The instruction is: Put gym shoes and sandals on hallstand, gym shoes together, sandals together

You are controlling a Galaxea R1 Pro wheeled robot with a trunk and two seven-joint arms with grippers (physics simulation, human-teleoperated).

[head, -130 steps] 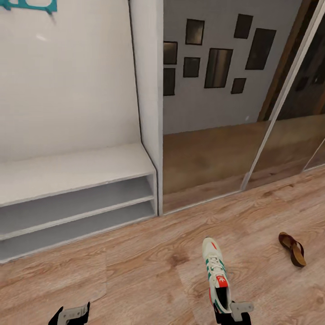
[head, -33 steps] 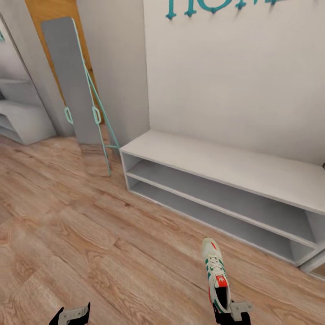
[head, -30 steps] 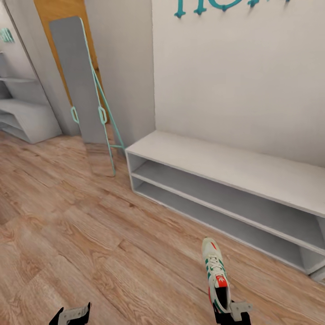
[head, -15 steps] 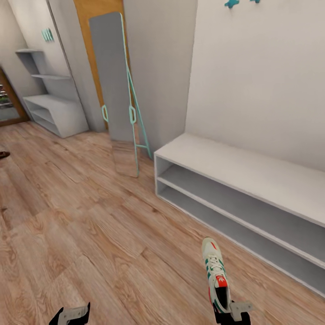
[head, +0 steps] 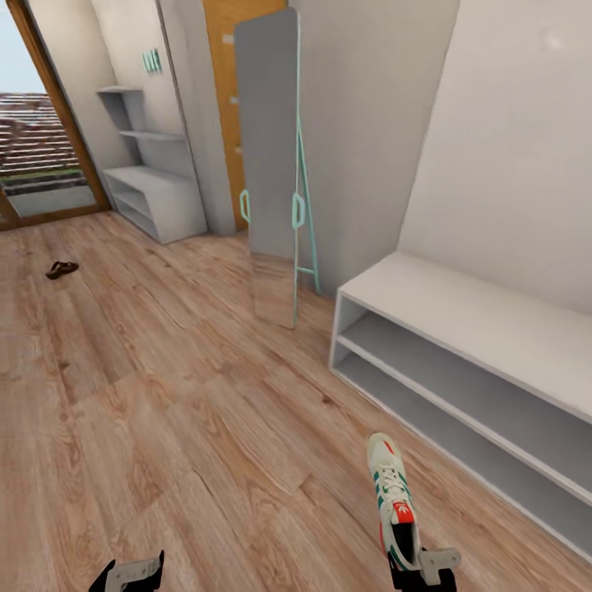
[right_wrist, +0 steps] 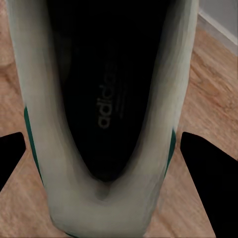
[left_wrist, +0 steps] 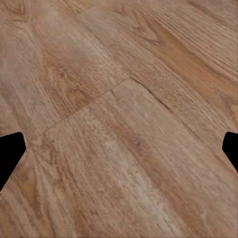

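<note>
A white gym shoe (head: 393, 497) with green stripes and a red tongue mark hangs toe-forward above the corridor floor (head: 164, 395). My right gripper (head: 423, 573) is shut on its heel. The right wrist view looks into the gym shoe (right_wrist: 104, 74), whose dark insole sits between the fingers. My left gripper (head: 127, 573) is open and holds nothing, with bare planks beneath it (left_wrist: 119, 148). One dark-brown sandal (head: 62, 268) lies on the floor far off at the left. The hallstand (head: 156, 197), pale grey with stepped shelves and teal letters, stands at the far wall.
A pale grey two-tier bench (head: 460, 321) runs along the right wall close to me. A tall leaning mirror (head: 267, 164) with a teal frame stands beside it. A glass door (head: 41, 123) opens at the far left. Wide floor lies between me and the far wall.
The whole view has swung left, so the camera turned. The bench slid to the right; the far hallstand, door and sandal came into view. Both grippers and the gym shoe kept their places.
</note>
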